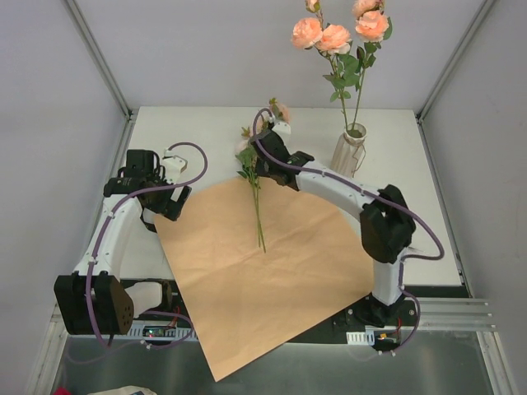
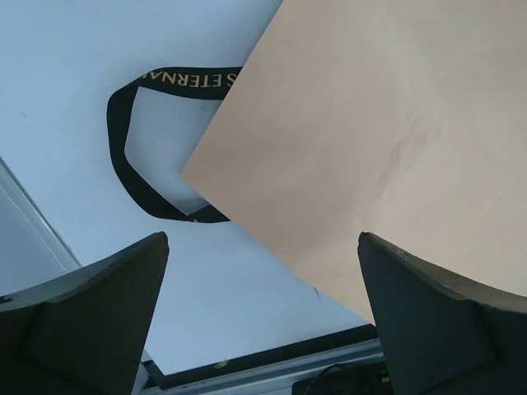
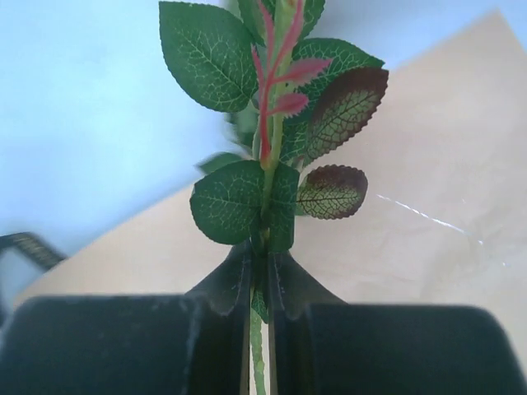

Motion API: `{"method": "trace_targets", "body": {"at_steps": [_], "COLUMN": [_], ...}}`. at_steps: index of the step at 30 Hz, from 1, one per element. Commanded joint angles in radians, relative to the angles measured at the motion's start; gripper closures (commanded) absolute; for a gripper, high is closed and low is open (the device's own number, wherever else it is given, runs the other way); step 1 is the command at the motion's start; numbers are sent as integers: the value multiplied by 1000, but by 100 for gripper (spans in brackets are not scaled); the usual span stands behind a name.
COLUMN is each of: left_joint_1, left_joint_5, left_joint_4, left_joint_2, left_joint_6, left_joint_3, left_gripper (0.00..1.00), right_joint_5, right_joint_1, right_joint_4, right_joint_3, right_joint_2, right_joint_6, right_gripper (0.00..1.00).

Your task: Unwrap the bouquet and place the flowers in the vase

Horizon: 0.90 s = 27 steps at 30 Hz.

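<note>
rose [image 1: 257,206]: left of vase [image 1: 350,152], near but apart | right jaws: shut on its stem under the leaves | left jaws: wide, empty | feel: likely light, whippy, bruisable; pinch stem, not bloom

From high at the near side, our top view looks down on the whole table [image 1: 412,164], the paper sheet [image 1: 263,271] in its middle. Our left wrist view looks down, rather near, on this paper's left corner. Our right wrist view, beyond the paper's far edge, looks very closely along a rose stem [image 3: 265,164] toward the paper. All three share the paper.
</note>
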Motion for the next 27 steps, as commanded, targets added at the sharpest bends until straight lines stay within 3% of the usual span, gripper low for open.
{"method": "trace_targets", "body": {"at_steps": [1, 4, 9, 12, 13, 15, 21, 27], "left_joint_1": [11, 11, 11, 11, 11, 11, 11, 11], "left_joint_5": [-4, -5, -7, -5, -4, -2, -4, 2], "left_joint_4": [0, 0, 0, -2, -2, -3, -2, -2], "left_joint_2": [-17, -19, -19, -13, -13, -13, -1, 6], "left_joint_6": [-4, -4, -2, -5, -7, -7, -8, -5], "left_joint_3": [-9, -4, -6, 0, 2, 0, -1, 14], "left_gripper": [1, 1, 1, 1, 1, 1, 1, 1], "right_joint_5": [1, -51, -34, -45, -42, -39, -138, -119], "right_joint_1": [53, 90, 177, 174, 173, 138, -117, -342], "right_joint_4": [186, 308, 546, 823, 990, 1048, 1047, 1113], "right_joint_3": [-13, -45, -107, -211, -235, -233, -217, -304], "right_joint_2": [-188, -274, -401, -500, -535, -561, -702, -780], "right_joint_6": [-171, -277, -727, -1005, -1072, -1158, -990, -838], "right_gripper": [99, 99, 99, 99, 99, 99, 99, 99]}}
